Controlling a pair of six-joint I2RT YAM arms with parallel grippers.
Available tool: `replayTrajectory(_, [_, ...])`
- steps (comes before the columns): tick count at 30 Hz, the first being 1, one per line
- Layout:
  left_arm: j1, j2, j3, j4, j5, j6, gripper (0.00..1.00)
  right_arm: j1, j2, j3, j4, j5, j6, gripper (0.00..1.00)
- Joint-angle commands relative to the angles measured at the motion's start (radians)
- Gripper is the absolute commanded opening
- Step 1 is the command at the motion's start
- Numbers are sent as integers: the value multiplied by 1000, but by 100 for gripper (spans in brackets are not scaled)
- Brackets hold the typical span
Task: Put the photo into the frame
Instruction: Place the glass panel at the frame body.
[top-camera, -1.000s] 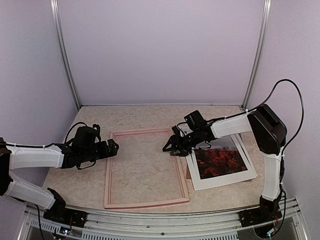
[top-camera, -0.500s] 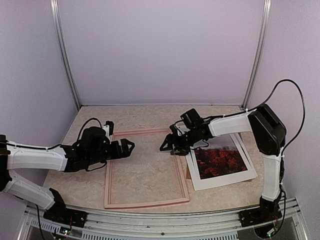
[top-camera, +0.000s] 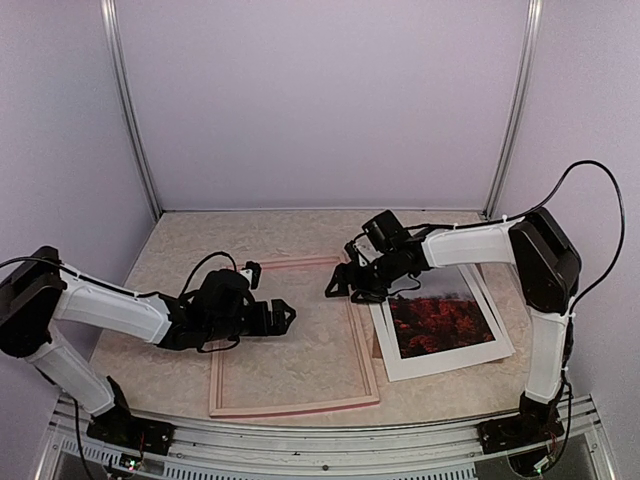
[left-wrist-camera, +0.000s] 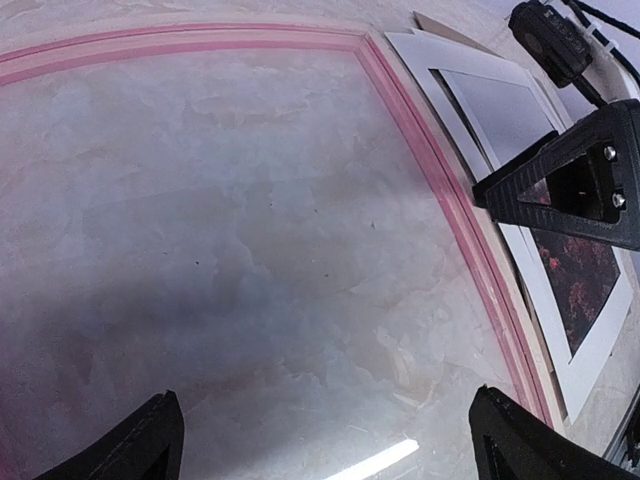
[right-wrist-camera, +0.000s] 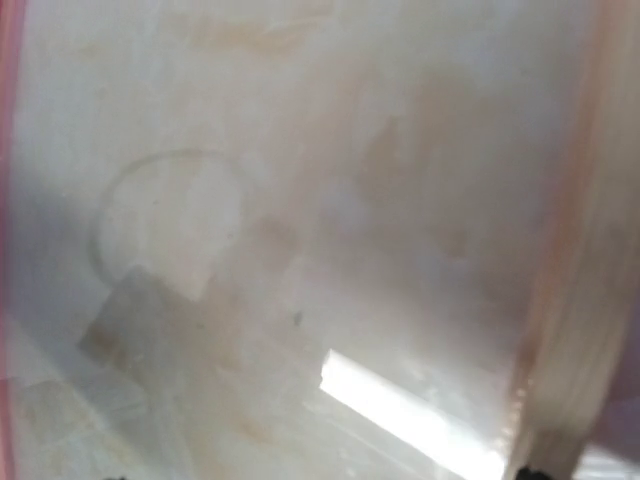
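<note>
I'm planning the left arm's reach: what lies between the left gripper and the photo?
The frame's side rail crosses between left gripper and photo, after marbled surface inside the frame; clearest in the left wrist view.

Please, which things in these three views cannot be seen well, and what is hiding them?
Top view: the right arm covers the upper left part of the photo.
Right wrist view: everything is blurred, so whether the right gripper touches the frame cannot be told.
Left wrist view: the right gripper covers part of the photo.
</note>
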Motion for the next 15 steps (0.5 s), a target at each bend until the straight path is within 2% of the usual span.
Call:
replayTrajectory(1, [-14,43,39,3,-14,-8,99,10,-46,17,-46,62,-31,83])
replayTrajectory(9, [-16,48,35,-28,-42,-9,99,11,-80,8,-52,135,-62,82])
replayTrajectory(15, [-15,-4,41,-59,-90,32,99,13,-122,5,-63,252,-128,82])
